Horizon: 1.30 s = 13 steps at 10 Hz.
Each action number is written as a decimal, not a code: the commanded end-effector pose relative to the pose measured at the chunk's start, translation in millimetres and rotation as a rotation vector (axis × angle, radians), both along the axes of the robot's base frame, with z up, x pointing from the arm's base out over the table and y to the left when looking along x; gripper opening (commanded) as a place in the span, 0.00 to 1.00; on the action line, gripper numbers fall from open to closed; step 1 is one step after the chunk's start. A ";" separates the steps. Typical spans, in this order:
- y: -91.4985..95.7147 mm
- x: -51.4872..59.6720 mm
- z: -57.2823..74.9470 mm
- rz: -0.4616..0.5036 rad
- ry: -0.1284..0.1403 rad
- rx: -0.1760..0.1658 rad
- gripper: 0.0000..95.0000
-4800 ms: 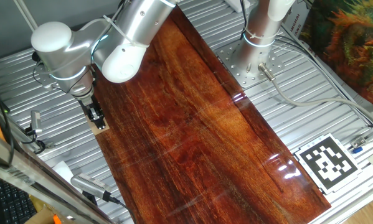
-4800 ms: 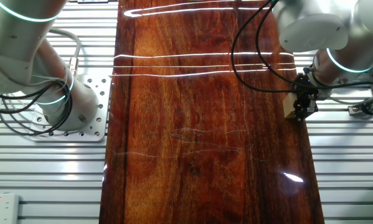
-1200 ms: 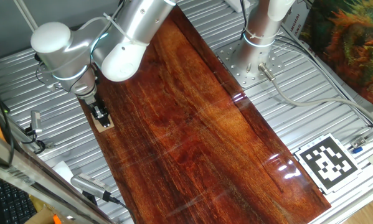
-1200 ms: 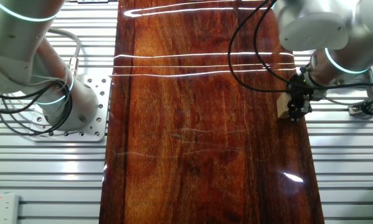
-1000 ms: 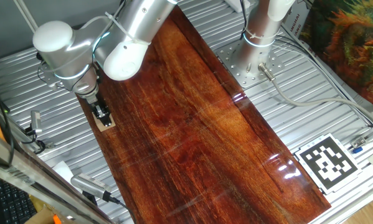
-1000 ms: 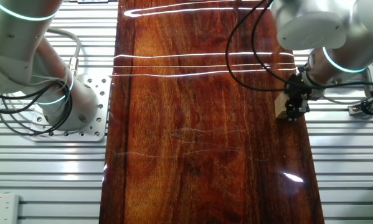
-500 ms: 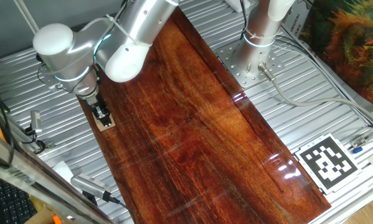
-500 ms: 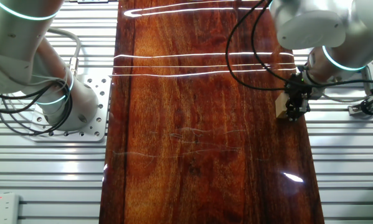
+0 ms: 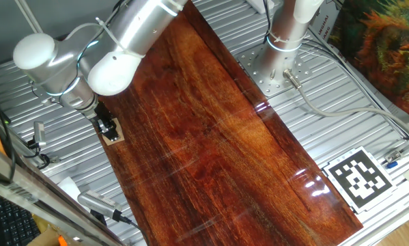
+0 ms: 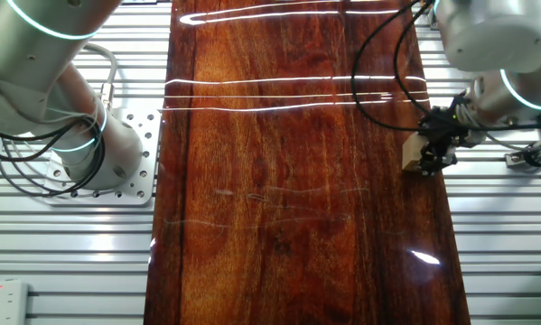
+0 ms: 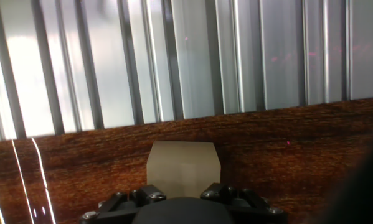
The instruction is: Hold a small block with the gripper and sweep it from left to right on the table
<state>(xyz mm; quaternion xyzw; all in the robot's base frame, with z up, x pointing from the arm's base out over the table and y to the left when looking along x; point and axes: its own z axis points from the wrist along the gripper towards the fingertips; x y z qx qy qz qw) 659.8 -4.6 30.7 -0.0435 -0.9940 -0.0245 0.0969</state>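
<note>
The small block is a light tan wooden cube resting on the table right at its left long edge. My gripper stands over it, its black fingers shut on the block. In the other fixed view the block shows just left of the gripper, near the right edge of the table. In the hand view the block sits between the fingers on the table. The fingertips are hidden by the gripper body.
Ribbed grey metal surrounds the board and begins just beyond the block. A fixed white post stands on a plate at the far side. A black-and-white tag lies at the right. A second arm base and cables sit beside the board.
The arm's elbow and upper links have swung outward, away from the board. The gripper and the block have stayed almost in place at the board's edge, still shut together.
</note>
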 end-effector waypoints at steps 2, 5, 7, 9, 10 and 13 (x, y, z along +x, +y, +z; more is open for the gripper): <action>-0.3 -2.5 0.8 0.012 -0.056 0.010 0.40; -0.2 -2.6 0.0 0.013 -0.058 0.010 0.40; -0.2 -2.6 -0.2 0.014 -0.057 0.008 0.40; -0.2 -2.6 0.3 0.007 -0.026 -0.003 0.40; -0.2 -2.6 0.4 0.006 -0.046 0.008 0.40; -0.2 -2.6 -0.1 0.013 -0.051 0.002 0.40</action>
